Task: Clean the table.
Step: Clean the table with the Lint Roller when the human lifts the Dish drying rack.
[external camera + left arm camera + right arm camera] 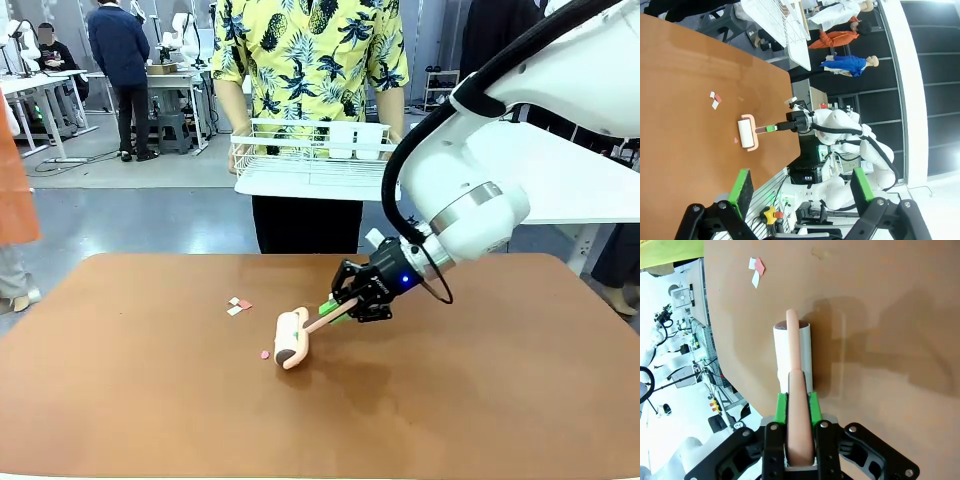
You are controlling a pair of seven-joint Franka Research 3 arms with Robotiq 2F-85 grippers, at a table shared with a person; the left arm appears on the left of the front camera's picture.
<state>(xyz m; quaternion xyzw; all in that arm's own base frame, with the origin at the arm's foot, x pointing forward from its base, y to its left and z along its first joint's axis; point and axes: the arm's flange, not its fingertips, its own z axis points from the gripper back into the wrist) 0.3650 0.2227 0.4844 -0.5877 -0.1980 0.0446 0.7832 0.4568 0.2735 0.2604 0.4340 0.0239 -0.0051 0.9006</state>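
Front: my right tool pinches the roller by its handle, head on the counter just ahead. Some scraps lie farther ahead, unswept, so most cleaning seems left. A person holds a rack well beyond.

Left wrist: my left tool hangs spread, empty.

Right wrist: bare counter between roller and scraps.

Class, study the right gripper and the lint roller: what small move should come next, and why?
Probably roll the lint roller a little toward the small pink scrap lying just beside its head. The right gripper is shut on the handle, the head seems to rest on the table, and that scrap is nearest; the pink and white scraps lie farther off.
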